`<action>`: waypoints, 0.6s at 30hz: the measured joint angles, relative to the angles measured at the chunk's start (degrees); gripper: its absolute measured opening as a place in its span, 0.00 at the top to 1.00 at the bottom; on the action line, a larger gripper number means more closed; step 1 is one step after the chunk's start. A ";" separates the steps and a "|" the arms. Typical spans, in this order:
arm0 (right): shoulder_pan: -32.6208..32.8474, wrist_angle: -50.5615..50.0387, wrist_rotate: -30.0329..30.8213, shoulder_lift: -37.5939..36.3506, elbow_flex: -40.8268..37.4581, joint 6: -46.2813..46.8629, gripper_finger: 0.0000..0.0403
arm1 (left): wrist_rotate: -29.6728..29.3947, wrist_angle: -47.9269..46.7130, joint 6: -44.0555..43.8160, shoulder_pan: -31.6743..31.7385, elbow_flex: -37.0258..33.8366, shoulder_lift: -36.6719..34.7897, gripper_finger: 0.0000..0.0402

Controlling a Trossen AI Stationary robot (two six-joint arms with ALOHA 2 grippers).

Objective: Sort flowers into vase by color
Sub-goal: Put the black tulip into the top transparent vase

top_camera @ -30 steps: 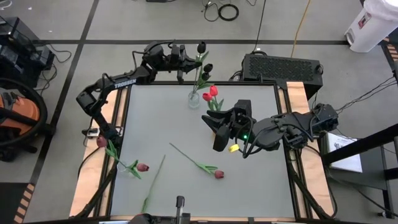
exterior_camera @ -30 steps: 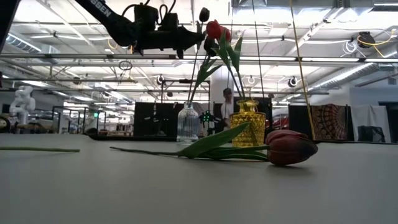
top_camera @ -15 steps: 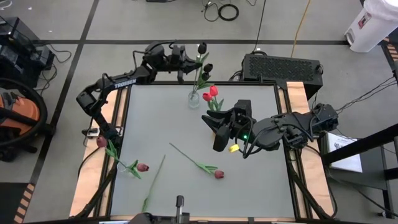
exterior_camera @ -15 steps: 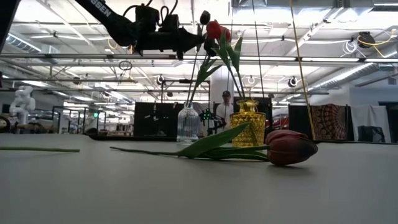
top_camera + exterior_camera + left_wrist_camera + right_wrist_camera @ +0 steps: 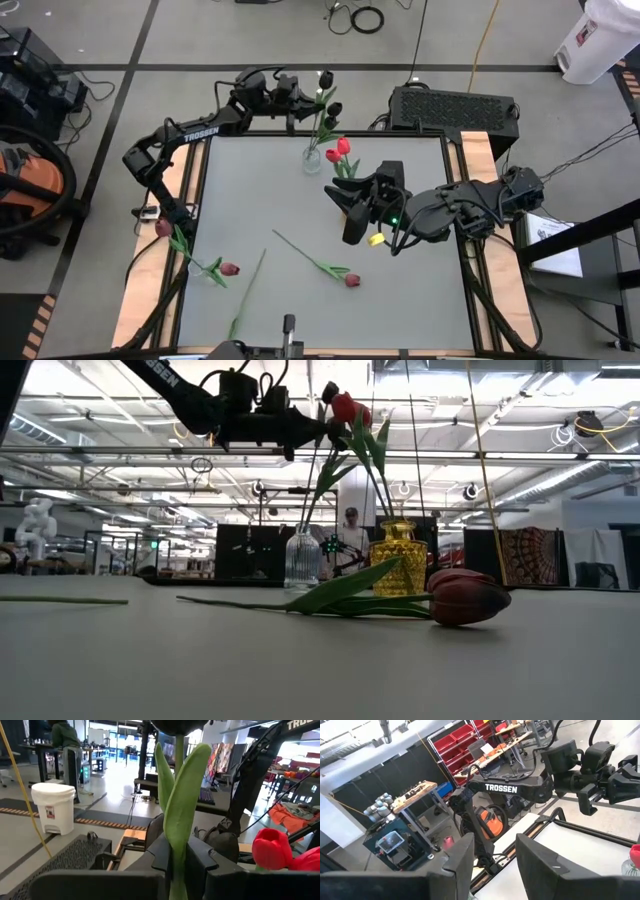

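Dark-headed artificial tulip [image 5: 324,78], long green stem upright in clear glass vase [image 5: 313,158], is pinched by left gripper [image 5: 305,97], jaws narrowly parted.

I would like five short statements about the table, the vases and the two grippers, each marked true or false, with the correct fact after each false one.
1. The left gripper is at the stem of a dark tulip that stands in the clear vase. True.
2. The yellow vase holds no flowers. False: red tulips stand in it.
3. Three tulips lie flat on the table. False: two lie there, a maroon tulip and another near the left edge, plus a bare stem.
4. The right gripper hangs over the table with nothing between its fingers. True.
5. A tulip lies off the table on its left side. True.
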 joint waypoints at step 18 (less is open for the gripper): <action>0.17 -1.39 -0.39 0.00 0.00 -0.64 0.66 | -0.48 -1.10 -3.56 0.07 0.00 -0.07 0.48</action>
